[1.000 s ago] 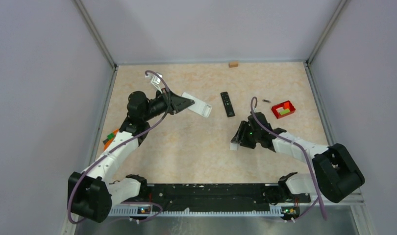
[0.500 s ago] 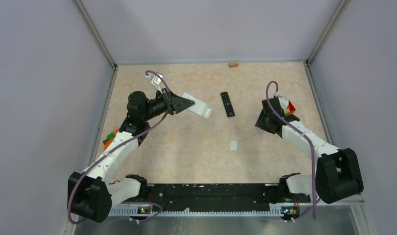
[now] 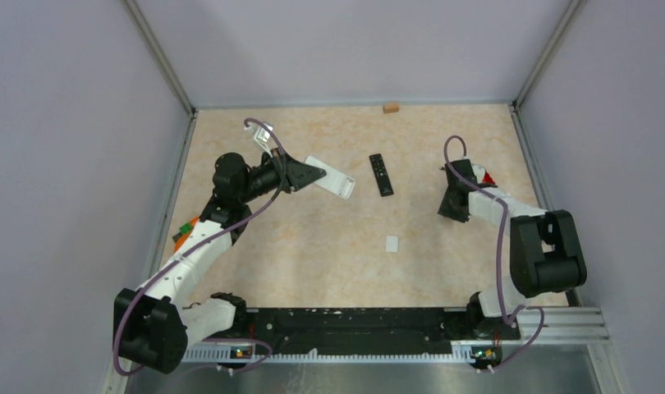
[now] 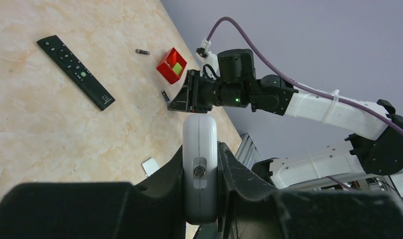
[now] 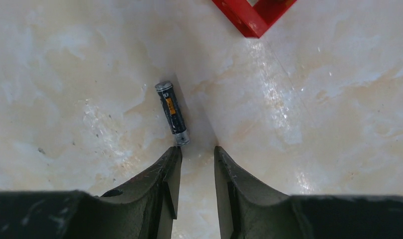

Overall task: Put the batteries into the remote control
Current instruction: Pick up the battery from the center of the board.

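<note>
My left gripper (image 3: 309, 174) is shut on a white remote control (image 3: 330, 177), held edge-up between the fingers (image 4: 200, 164) above the table. My right gripper (image 5: 197, 149) points down at the table beside the red tray (image 5: 254, 15); its jaws are open by a narrow gap with nothing between them. A dark battery (image 5: 172, 113) with an orange label lies flat just beyond its left fingertip. In the left wrist view that battery (image 4: 165, 96) lies under the right gripper (image 4: 182, 99), and a second battery (image 4: 142, 51) lies farther back.
A black remote (image 3: 382, 174) lies at the table's centre back. A small white cover (image 3: 392, 243) lies near the middle. The red tray (image 4: 171, 65) holds yellow-green blocks. A wooden block (image 3: 390, 107) sits at the back wall, and an orange-green object (image 3: 184, 231) by the left wall.
The right arm left the small white cover on the table's middle and swung right to the red tray, then lowered beside it. Its jaws have narrowed. The left arm has not moved.
</note>
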`<state>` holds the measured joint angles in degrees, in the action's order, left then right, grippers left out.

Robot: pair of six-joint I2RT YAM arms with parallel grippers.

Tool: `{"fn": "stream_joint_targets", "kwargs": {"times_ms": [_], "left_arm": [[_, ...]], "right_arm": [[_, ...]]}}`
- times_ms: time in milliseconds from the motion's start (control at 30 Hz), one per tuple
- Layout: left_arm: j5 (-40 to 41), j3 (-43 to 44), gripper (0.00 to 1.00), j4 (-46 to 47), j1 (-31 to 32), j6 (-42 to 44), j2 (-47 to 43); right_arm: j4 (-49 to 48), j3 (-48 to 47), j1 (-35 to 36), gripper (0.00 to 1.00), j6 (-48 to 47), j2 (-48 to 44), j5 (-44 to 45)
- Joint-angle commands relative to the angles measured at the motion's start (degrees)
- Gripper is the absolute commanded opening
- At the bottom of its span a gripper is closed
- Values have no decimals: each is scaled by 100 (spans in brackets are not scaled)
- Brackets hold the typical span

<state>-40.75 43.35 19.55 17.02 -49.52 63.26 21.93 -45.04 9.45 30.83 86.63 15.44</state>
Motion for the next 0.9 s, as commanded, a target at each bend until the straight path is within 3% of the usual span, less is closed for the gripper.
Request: {"fn": "stream_joint_targets", "kwargs": {"times_ms": [0,500,633,767,867], "left_arm": [[-23,116,0,132,3,124,-16],[37,160,0,19,4,202,-1],[40,172,0,-21,2,237,-15],[58,172,0,-60,4,251,-46],[59,171,0,-61,2,243,-42]], "right_arm": [[-343,-275,-95,32,-225,233,-225],[-692,-620,-321,44,-418,946,-531],[-595,-712,-343,33,-293,1090,-306],[-579,-683,-343,10,-266,1085,-261],[-667,-602,-343,1,-325,984,-445]]}}
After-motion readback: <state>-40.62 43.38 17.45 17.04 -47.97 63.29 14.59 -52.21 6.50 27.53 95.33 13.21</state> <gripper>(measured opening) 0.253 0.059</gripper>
